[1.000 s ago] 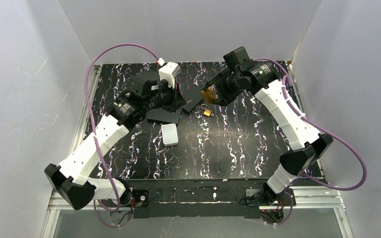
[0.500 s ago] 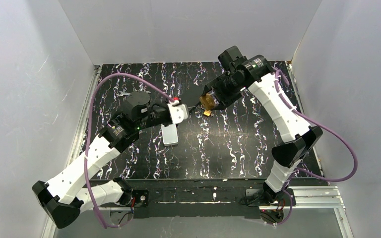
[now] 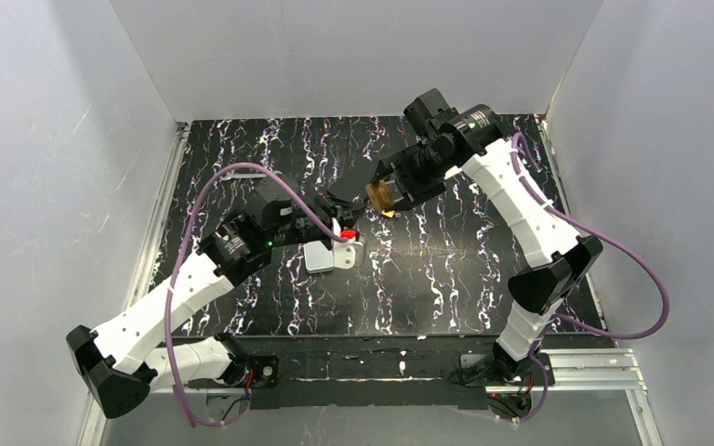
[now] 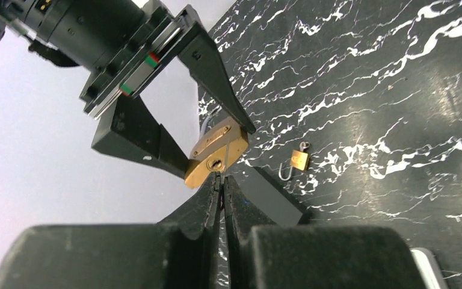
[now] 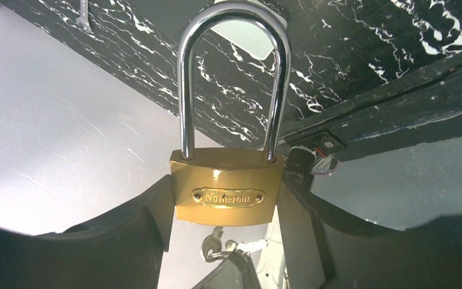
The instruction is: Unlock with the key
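Over the last sec the left gripper turns above the middle of the black marbled tabletop. Its tips now sit right at the underside of the large brass padlock with the chrome shackle. The right gripper shifts only slightly, keeping that lock up in the air, clear of the table. For the task: approach looks done, and insert + turn prob. come next. Shackle is still seated in the body, so not unlocked yet.

Jaws: R ones stand wide, clamped on the lock body's two sides. L ones are pinched tight, apparently on the small silver key.

Views:
- **L wrist cam:** shows the keyhole w/ the L tips lined up on it, and the key edge-on as a thin sliver.
- **R wrist cam:** only one showing key head + ring just below the lock. How deep the blade sits, can't tell.
- **Top cam:** alone shows both arms meeting mid-table, plus a light grey rectangular pad partly under the L wrist.

A tiny brass padlock w/ open shackle lies on the table, apart from all this.
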Motion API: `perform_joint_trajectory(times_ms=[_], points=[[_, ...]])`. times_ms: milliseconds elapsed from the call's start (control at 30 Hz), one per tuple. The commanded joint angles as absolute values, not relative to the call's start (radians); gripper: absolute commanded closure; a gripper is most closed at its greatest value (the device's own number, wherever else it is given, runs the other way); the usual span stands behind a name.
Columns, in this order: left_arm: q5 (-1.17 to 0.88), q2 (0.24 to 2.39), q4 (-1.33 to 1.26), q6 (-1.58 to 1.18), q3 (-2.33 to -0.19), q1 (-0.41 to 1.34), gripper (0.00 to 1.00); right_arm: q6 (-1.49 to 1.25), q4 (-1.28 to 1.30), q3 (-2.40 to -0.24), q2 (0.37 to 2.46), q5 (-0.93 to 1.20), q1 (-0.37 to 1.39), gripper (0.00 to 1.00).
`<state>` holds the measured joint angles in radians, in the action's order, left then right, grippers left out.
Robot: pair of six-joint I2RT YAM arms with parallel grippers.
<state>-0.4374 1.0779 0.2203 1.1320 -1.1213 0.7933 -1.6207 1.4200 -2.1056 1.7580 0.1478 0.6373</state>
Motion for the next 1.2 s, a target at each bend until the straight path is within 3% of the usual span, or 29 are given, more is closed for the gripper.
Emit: perform_joint_trajectory(times_ms=[0,267,1167], points=[[-0.35,1.088,0.23,1.286,-1.149,0.827,1.0,-1.684,1.424,-2.13,1.751,0.205,0.641,0.99],[-0.242,1.076,0.223,1.365,-1.152,0.837,1.0,-1.7,1.42,-2.088,1.721,0.18,0.641,0.99],[-0.169,1.063,0.266,1.446,-1.129,0.861,1.0,-1.763,1.334,-2.058,1.704,0.208,0.641,0.99]])
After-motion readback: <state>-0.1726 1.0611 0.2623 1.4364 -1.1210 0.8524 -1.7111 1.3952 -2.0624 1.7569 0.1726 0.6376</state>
